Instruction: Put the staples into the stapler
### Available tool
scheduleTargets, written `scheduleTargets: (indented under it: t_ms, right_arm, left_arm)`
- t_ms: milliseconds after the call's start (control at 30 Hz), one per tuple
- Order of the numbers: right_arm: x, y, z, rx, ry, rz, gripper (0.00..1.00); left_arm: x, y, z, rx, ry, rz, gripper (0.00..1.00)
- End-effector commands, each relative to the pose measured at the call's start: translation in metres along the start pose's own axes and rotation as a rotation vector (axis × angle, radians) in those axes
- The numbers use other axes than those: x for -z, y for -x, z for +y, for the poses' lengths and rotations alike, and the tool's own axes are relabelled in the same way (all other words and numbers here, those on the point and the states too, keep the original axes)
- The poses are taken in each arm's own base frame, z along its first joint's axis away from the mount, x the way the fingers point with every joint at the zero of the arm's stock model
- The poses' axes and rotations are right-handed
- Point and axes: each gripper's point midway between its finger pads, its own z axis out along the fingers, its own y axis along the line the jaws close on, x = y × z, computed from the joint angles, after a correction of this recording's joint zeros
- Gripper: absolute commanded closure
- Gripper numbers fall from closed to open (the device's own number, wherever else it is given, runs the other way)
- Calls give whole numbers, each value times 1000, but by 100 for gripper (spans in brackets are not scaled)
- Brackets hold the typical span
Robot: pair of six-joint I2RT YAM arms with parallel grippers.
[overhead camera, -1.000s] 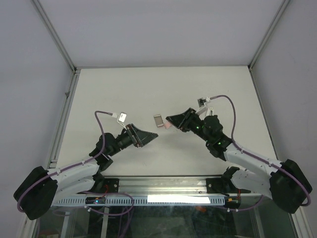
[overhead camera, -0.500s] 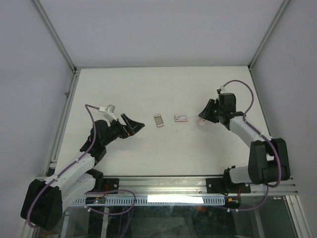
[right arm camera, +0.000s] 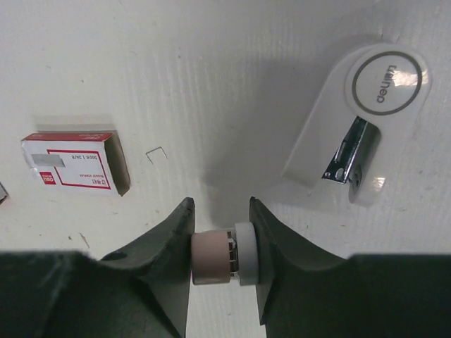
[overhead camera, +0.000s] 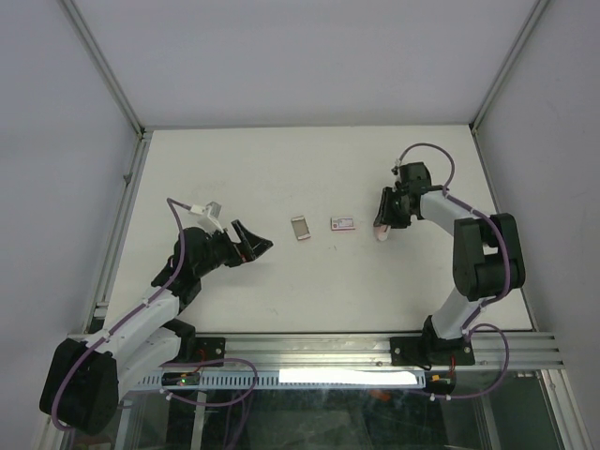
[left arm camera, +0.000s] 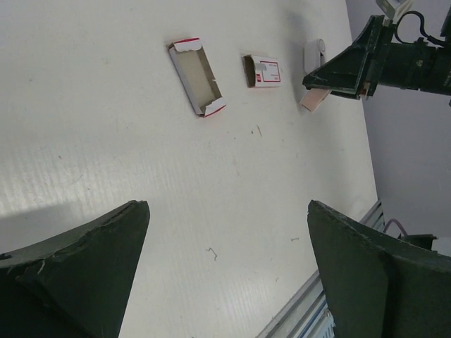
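The staples' red-and-white box sleeve (overhead camera: 342, 223) (left arm camera: 263, 71) (right arm camera: 70, 163) lies flat mid-table. Its open tray (overhead camera: 300, 228) (left arm camera: 197, 76) lies just left of it, and I cannot make out staples inside. To the right, my right gripper (overhead camera: 382, 225) (right arm camera: 220, 209) is shut on the stapler (right arm camera: 224, 257), squeezing its pink and white end. A separate white object (right arm camera: 359, 113), with a round logo and a metal part, lies on the table beyond the fingers. My left gripper (overhead camera: 251, 236) (left arm camera: 227, 205) hovers open and holds nothing, left of the tray.
A loose bent staple (right arm camera: 156, 153) lies between the sleeve and the stapler, and another (left arm camera: 211, 252) lies under my left gripper. The table's metal front rail (left arm camera: 331, 310) runs along the near edge. Frame posts and grey walls enclose the table.
My right arm has swung from the table's middle to the right with the stapler, uncovering the box sleeve. My left arm has drawn back to the left and its jaws have widened.
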Motion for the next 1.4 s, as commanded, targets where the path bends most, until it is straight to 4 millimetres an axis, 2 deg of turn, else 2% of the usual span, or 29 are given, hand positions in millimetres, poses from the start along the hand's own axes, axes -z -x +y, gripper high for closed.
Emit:
scheduleTargets:
  t_ms: [0,67,133,333,467,567,633,667,767,833,900,1033,1100,1233,1367]
  right_arm:
    - [4,18,3,45,-17,-53,56]
    - [5,20,3,48,-22,-69,44]
    - [6,23,3,50,-26,-91,37]
    - [18,33,4,63,-29,-157,27]
    - [37,48,10,74,-9,-266,17]
    - [60,68,14,70,15,-424,11]
    - [76,77,10,49,31,-532,8]
    - [83,80,6,34,34,-581,7]
    - [104,86,-20,-52,-2,-739,2]
    - [111,78,-42,-112,-34,-822,1]
    - [125,76,-57,-144,-69,-936,1]
    - [125,56,-89,-174,-196,-1042,1]
    - [121,50,-98,-156,-238,-1069,1]
    - [116,46,-106,-116,-268,-1119,2]
    - [106,49,-107,-80,-275,-1115,2]
  left_arm:
    - [0,22,-1,-65,23,-70,1]
    - [-1,24,3,-71,42,-75,1]
    - [-2,27,5,-72,51,-84,1]
    - [-3,46,4,-82,59,-138,1]
    - [-5,68,12,-111,98,-188,1]
    - [0,100,37,-108,191,-283,1]
    - [11,124,57,-87,249,-375,1]
    - [22,140,71,-67,280,-437,1]
    - [54,168,106,-7,330,-576,1]
    - [76,179,129,22,395,-659,1]
    - [98,182,152,14,501,-742,1]
    - [133,176,190,-29,750,-839,1]
    - [143,176,198,-40,813,-865,1]
    - [146,182,211,-69,870,-884,1]
    - [132,184,213,-113,841,-863,1]
